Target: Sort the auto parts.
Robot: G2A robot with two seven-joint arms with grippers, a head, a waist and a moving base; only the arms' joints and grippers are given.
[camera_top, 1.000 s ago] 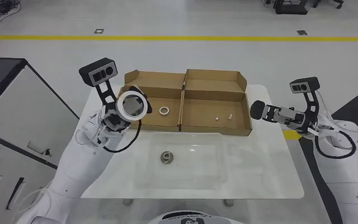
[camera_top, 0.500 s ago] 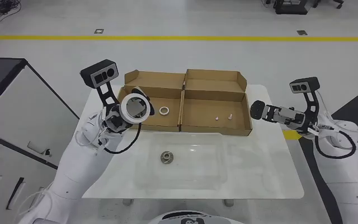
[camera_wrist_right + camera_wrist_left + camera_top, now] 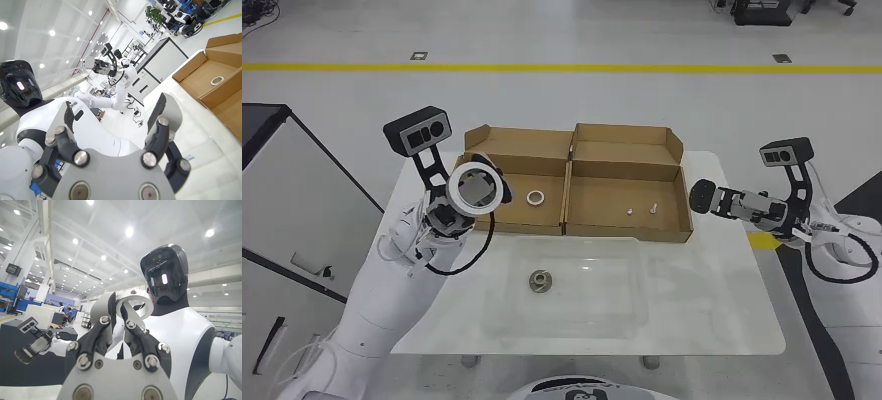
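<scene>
My left gripper (image 3: pixel 474 200) is held up over the left edge of the left cardboard box (image 3: pixel 504 222), pointing upward. It is shut on a silver metal ring (image 3: pixel 479 188) with a threaded hole in its rim (image 3: pixel 135 306); one finger sits inside the ring, the other outside. My right gripper (image 3: pixel 702 196) hovers open and empty just beyond the right box (image 3: pixel 674 215); its fingers (image 3: pixel 157 111) stand wide apart. A white ring (image 3: pixel 535 197) lies in the left box, two small bolts (image 3: pixel 640 210) in the right box. A grey metal part (image 3: pixel 540 282) rests in the clear tray (image 3: pixel 632 300).
The two open boxes stand side by side at the table's back, flaps up behind them. The clear tray lies on the white table (image 3: pixel 722 310) in front of them. A light grey cabinet (image 3: pixel 272 200) stands left of the table.
The left gripper with the silver ring drifted slightly right, then back left and a little up, tilting the ring. The right arm has not moved.
</scene>
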